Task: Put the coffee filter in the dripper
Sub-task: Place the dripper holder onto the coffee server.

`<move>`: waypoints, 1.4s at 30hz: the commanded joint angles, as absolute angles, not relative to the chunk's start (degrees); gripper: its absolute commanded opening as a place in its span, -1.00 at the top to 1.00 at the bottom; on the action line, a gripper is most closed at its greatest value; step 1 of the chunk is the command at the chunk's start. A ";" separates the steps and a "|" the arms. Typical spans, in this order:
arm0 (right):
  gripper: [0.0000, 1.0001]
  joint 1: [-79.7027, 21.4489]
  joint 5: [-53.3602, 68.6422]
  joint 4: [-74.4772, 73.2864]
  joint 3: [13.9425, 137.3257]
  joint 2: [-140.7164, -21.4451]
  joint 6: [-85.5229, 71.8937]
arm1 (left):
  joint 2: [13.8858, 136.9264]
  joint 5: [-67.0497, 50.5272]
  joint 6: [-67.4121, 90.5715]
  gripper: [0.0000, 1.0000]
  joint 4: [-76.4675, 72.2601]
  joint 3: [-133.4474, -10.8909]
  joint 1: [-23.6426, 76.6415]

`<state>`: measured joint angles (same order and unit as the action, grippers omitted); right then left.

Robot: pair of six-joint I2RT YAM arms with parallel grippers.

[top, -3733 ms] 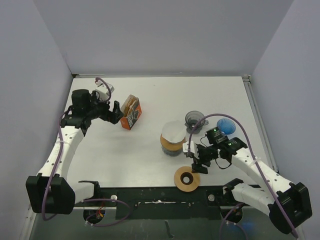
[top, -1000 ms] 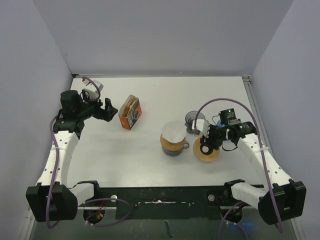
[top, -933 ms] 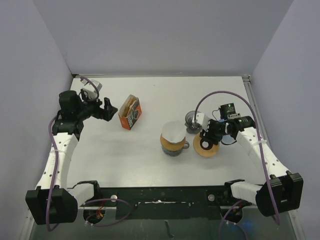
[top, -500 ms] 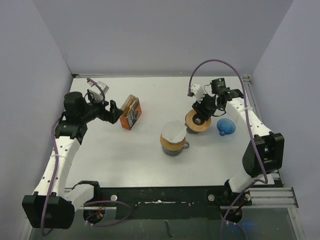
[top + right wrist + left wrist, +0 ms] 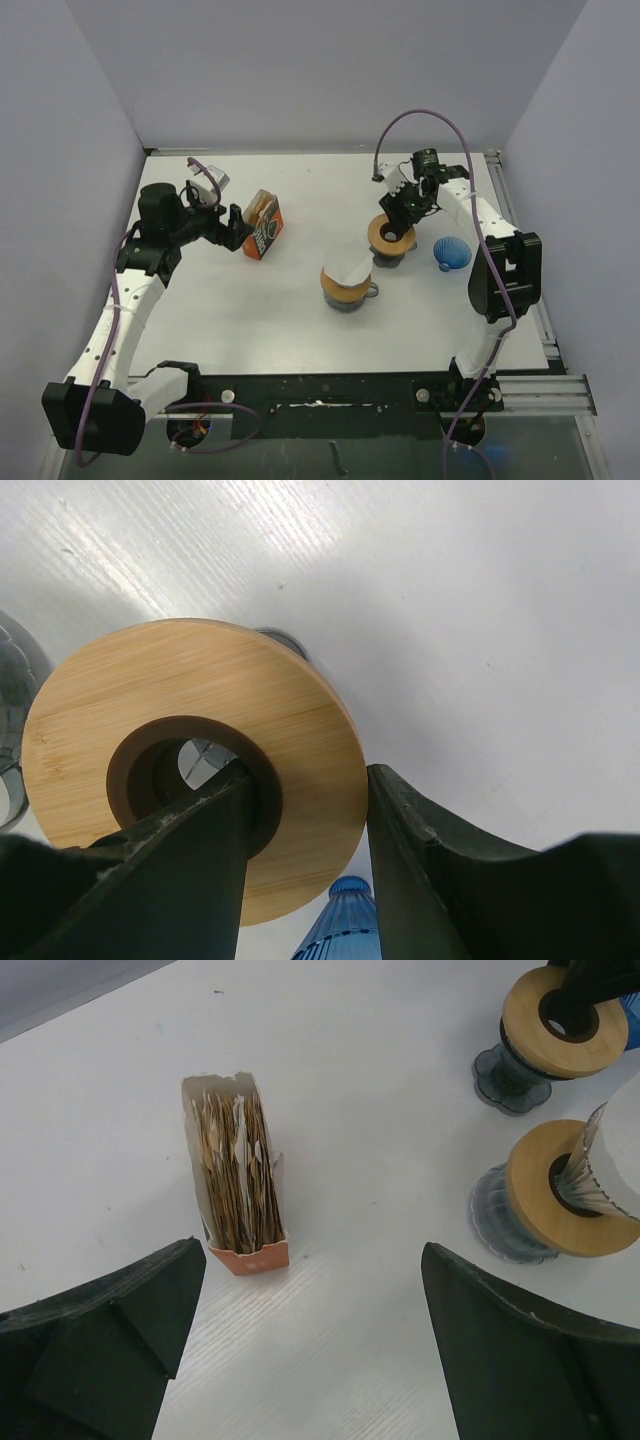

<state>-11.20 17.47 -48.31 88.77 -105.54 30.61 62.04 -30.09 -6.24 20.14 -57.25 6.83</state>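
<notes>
We judge that the dripper is being put together and that no filter has yet been drawn for it. Our right pincer [image 5: 312, 780] pinches the wooden ring [image 5: 300, 680], one finger through its hole and the other against the outer rim. The grey dripper [image 5: 505, 1065] lies directly beneath; we cannot tell whether ring and glass touch.

Our left pincer [image 5: 312, 1252] is spread wide and empty. Just ahead of it stands the filter box [image 5: 248, 1256], with the brown coffee filters [image 5: 235, 1160] packed on edge inside.

Next, we think, the right pincer must seat the ring level, let go and back away. The left must then close on a single filter's edge. The sheets are thin and tightly packed, so several may come out together.

Between the two pincers, a second dripper [image 5: 540, 1195] carrying a white filter [image 5: 620, 1140] sits close to the route. A blue dripper [image 5: 452, 252] rests on the bench [image 5: 300, 320] just beside the right pincer. For now, the right pincer itself covers the grey dripper's mouth.
</notes>
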 commanded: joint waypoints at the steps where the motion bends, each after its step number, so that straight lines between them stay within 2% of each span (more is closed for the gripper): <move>1: 0.47 -10.74 16.99 -47.99 91.76 -105.39 29.21 | 61.60 -31.74 -6.07 -0.78 18.70 -59.86 7.12; 26: 0.24 -10.75 15.91 -45.64 89.30 -107.72 28.74 | 60.42 -33.30 -6.06 -0.78 18.70 -59.24 6.92; 42: -0.15 -10.80 15.63 -46.04 89.97 -106.90 28.79 | 60.55 -33.41 -6.26 -0.78 18.72 -59.06 6.90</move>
